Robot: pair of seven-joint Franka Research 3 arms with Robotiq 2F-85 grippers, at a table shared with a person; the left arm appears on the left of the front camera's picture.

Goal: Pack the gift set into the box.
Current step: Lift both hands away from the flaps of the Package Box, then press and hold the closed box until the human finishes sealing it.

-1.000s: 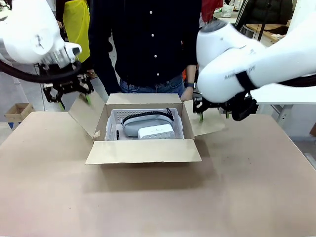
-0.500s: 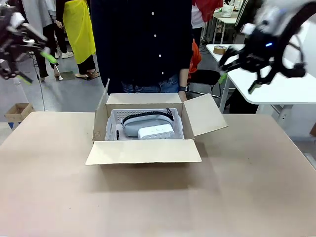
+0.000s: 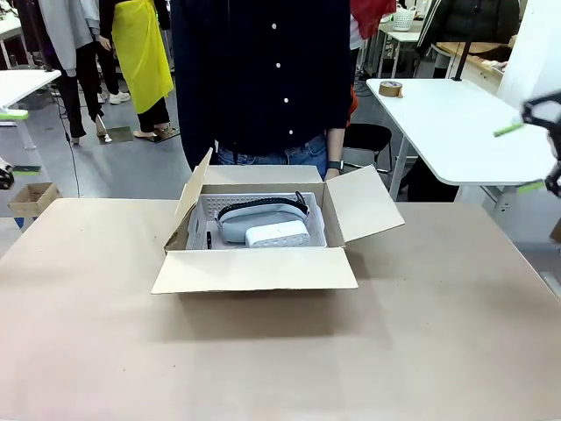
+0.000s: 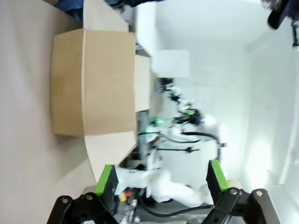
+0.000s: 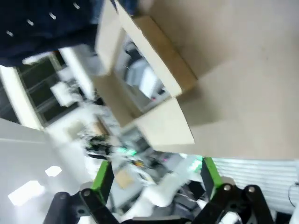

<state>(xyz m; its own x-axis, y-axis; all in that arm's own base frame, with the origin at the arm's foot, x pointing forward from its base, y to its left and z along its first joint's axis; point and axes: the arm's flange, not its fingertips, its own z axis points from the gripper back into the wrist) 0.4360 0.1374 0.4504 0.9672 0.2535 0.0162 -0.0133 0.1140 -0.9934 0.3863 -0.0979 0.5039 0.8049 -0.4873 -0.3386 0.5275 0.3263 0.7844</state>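
Observation:
The box stands open in the middle of the table, its front flap folded outward and both side flaps angled up. Inside lies the gift set: a white perforated tray holding a grey pouch with a black strap, a small white box and a thin black item. My left gripper hangs open at the far left edge, well away from the box. At the far right edge my right gripper is open too, and blurred. Both wrist views show the box far beyond open, empty grippers.
A person in a dark shirt stands right behind the box, one hand at its back right corner. A white table with a tape roll is at the back right. A small cardboard box sits beyond the table's left corner.
Both arms have drawn back from the box's side flaps, up and outward to the picture's edges. The left flap has swung up from lying flat; the gift set has not moved.

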